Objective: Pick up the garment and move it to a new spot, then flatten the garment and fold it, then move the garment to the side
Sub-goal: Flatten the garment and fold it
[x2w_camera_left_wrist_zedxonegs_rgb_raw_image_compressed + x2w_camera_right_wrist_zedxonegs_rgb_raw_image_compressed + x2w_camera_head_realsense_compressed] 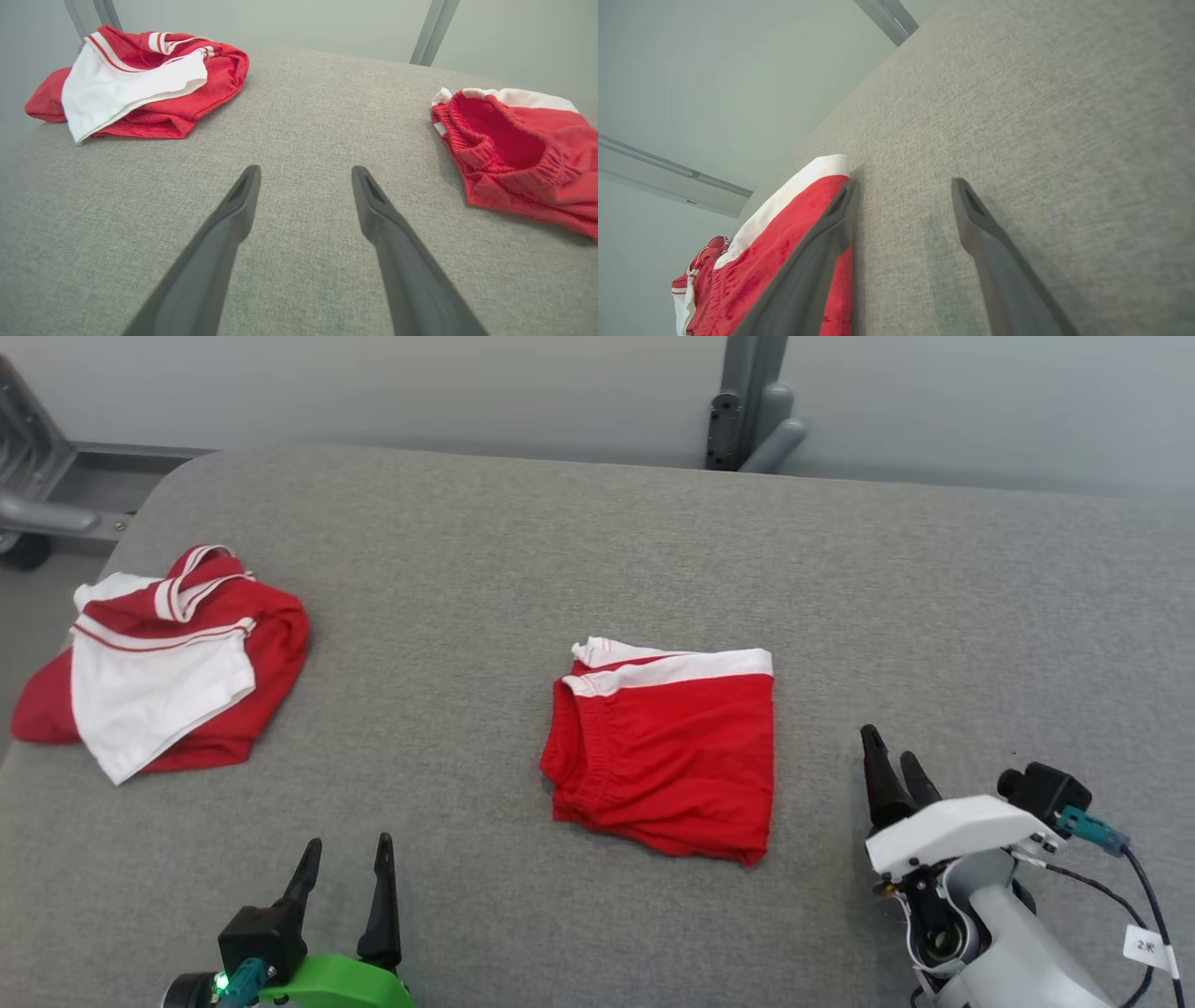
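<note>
Red folded garment lies mid-frame on grey table, white band toward the top. Right gripper, lower right, fingers wide and empty, sits near its right edge and looks the nearer arm. Left gripper, lower left, equally wide, lies farther off.

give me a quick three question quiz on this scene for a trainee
1. True or false: the right end effector grips the folded shorts.
2. In the head view, the crumpled garment lies on which side of the shorts? A left, B right, C on top of them.
3. Fill in: the left end effector is ___.
Key: 1 false; 2 A; 3 open.
</note>
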